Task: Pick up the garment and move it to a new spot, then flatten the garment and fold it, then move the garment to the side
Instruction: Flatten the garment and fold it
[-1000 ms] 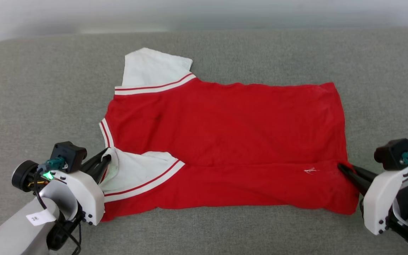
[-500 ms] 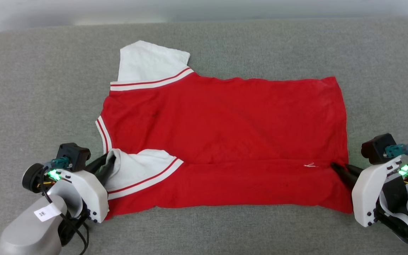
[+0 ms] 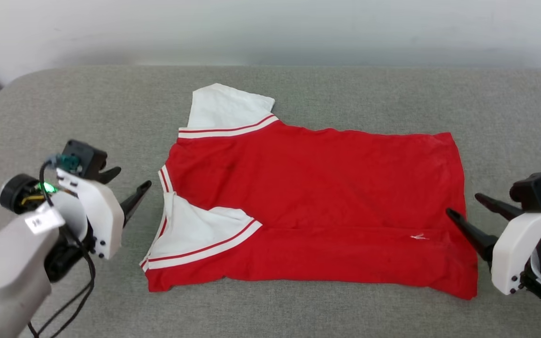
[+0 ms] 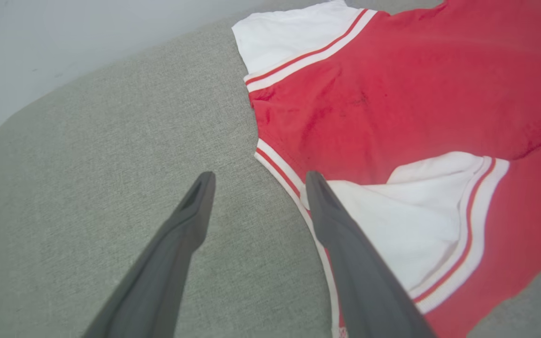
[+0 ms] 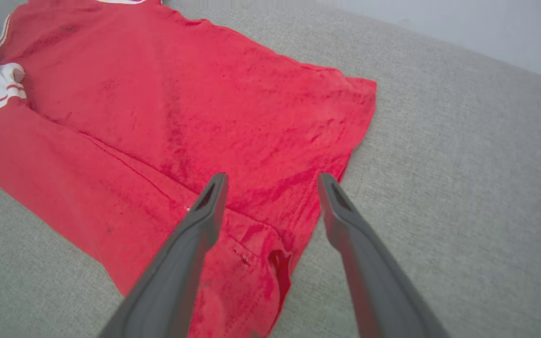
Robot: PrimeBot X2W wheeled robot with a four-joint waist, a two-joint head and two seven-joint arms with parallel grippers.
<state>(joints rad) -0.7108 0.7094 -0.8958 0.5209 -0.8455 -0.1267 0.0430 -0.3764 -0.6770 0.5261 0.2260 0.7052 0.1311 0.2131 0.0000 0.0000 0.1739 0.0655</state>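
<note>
Red garment [image 3: 317, 188] flat near the middle of the grey surface [image 3: 64, 112], spread sideways, neckline toward the robot's left and hem toward its right. Soft, slightly fuzzy knit, faintly creased, roughly rectangular in outline. Near long edge folded up over the body in a straight band, with a low ridge along the fold line. 2 short white sleeves: far sleeve [image 3: 226, 105] smooth and pointing away, near sleeve [image 3: 195, 230] turned in over the red cloth, rumpled into a shallow pocket. Red-and-white striped trim [image 3: 228, 131] at both sleeve seams and along the curved neckline. Small white fleck [image 3: 419, 237] on the folded band, near the hem.

Left end effector [image 3: 132, 178] near the neckline and clear of the cloth, its 2 long dark tapered fingers spread wide, nothing between them. Right end effector [image 3: 463, 204] at the hem corner, likewise spread and empty, 1 finger above the red edge, the other over bare grey weave; contact with the cloth unclear.

Surface padded, coarse woven fabric, rounded at its far left corner. Plain pale wall [image 3: 270, 28] behind.
</note>
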